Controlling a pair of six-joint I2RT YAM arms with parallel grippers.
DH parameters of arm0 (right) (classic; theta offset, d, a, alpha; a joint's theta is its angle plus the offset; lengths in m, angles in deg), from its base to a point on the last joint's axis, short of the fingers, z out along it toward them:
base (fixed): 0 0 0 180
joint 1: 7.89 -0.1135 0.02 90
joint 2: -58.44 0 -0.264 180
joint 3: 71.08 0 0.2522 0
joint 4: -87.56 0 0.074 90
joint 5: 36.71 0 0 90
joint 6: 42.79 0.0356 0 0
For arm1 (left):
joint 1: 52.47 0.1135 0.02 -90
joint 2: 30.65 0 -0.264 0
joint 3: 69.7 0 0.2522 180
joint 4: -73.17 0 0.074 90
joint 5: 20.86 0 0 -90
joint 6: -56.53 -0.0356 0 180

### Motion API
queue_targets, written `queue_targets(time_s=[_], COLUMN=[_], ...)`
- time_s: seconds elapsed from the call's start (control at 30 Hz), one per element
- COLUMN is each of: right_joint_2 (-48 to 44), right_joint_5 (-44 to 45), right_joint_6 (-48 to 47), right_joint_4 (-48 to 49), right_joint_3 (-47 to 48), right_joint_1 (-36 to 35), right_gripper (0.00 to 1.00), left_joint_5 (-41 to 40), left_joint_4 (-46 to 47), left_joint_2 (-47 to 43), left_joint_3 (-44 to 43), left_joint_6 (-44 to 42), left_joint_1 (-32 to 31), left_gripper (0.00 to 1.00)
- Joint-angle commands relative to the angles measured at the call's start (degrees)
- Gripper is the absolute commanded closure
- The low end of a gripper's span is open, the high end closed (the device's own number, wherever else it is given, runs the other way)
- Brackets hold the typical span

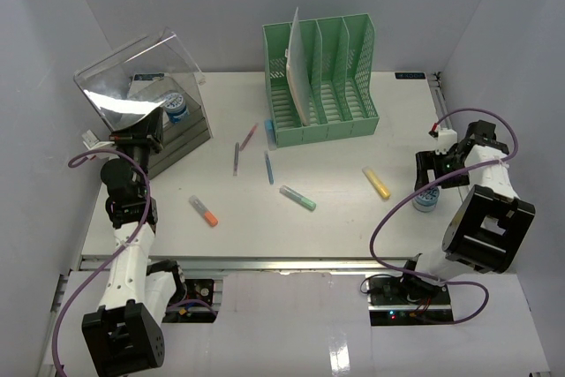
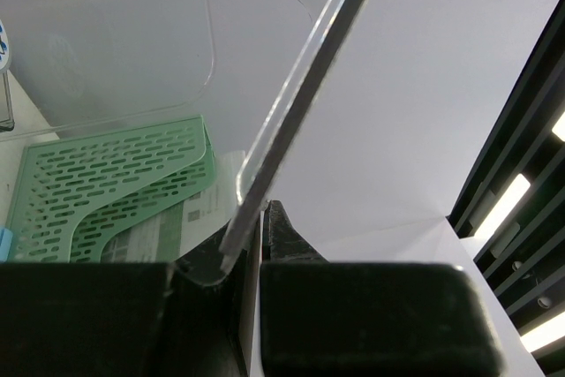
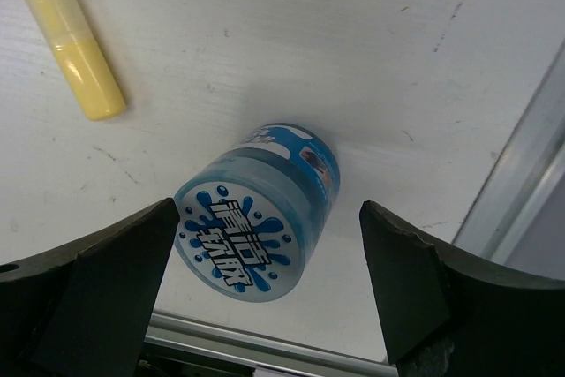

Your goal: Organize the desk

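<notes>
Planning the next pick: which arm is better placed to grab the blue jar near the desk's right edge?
Right. The right gripper is open with the blue jar between its fingers, untouched. The left gripper is shut on the clear lid across the desk.

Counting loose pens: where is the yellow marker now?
Top view: the yellow marker lies on the right half of the desk, between the green file rack and the blue jar at the right gripper.
</notes>
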Motion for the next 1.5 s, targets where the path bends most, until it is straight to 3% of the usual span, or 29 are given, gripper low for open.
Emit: queue_targets(time_s=[0.0,0.57,0.87,1.13,1.27,1.47], right_joint_2=[1.2,-3.3,-3.3,-0.2,-0.4,-2.3], right_joint_5=[-6.4,-5.8,-11.0,-5.7,-4.8,-5.1], right_joint_6=[-0.7,-5.9,-8.0,-5.9,-6.2,-6.8], right_joint_4=[-3.2,-2.7,-5.3,1.0,5.0,9.8], right_joint_3=[0.5,-2.4,-4.4,-7.4,-9.2,-11.3], right_joint_1=[0.7,1.2,1.2,1.2,1.2,1.1], right_gripper=[0.10,0.10,0.10,0.09,0.00,0.05], left_joint_5=[0.6,0.9,1.4,1.4,1.2,1.2], left_joint_4=[2.1,2.0,1.7,1.7,1.8,1.9], left_joint_2=[-0.6,-0.7,-0.8,-1.0,-1.4,-1.2], left_joint_3=[-1.9,-2.4,-2.6,-2.5,-1.8,-1.8], left_joint_6=[0.1,0.1,0.2,0.2,0.3,0.4], left_joint_1=[-0.2,-0.2,-0.3,-0.2,-0.2,-0.2], left_gripper=[1.00,1.00,1.00,1.00,1.00,1.00])
